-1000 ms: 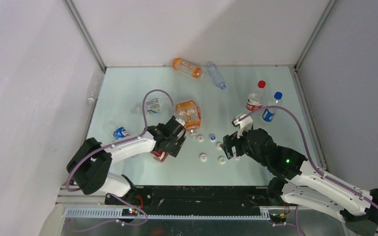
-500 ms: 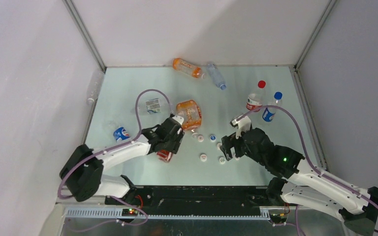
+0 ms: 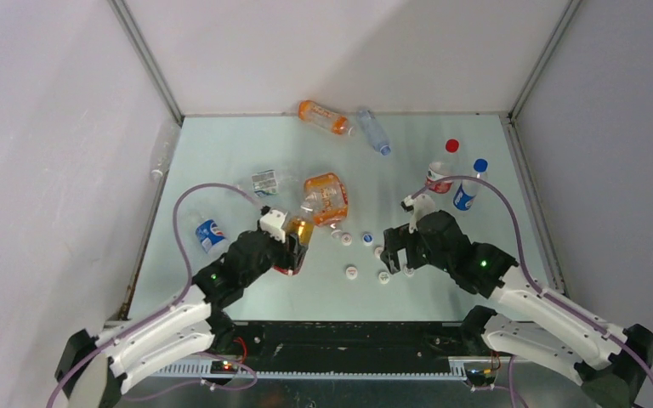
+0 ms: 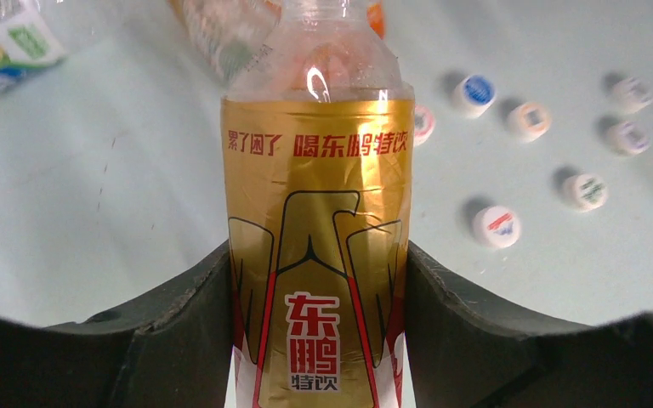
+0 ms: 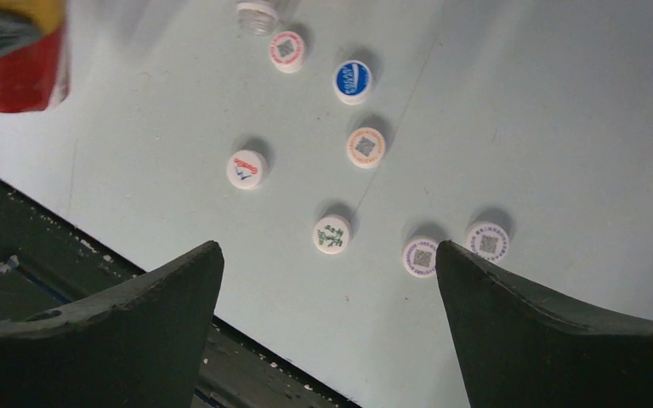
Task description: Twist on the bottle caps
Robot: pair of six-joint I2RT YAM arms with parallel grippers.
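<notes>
At 8 o'clock on the pale counter [image 3: 221, 161], top view: left jaws closed on a clear plastic gold-labelled bottle [image 4: 319, 212], one pad pressed to each side of the label, low on the body. Neck leaned toward 1 o'clock. Could not tell whether the base touched the counter.

At 5 o'clock: right jaws spread wide, empty, hovering over the loose small round plastic screw caps [image 5: 366, 146], seven in the wrist view, all lying flat.

Step in hand (judgement): fetch a cap for the held bottle.
- Stand the bottle upright before mating; keep the grip firm but short of buckling the thin wall.
- Take the white cap with a red-and-blue mark [image 5: 247, 168]. It sat apart at 9 o'clock of the cluster, so the jaws should not nudge its neighbours.
- Pinch it across the rim and keep it level, or the thread may cross.
- Which cap fits this neck: cannot tell.

Bottle appearance: shiny gold wrap with red Chinese lettering, a white patch lower down and a red band at the base. The shoulder above the label was clear and looked empty. The mouth ran out of the wrist view, so capped or not was unconfirmed.
</notes>
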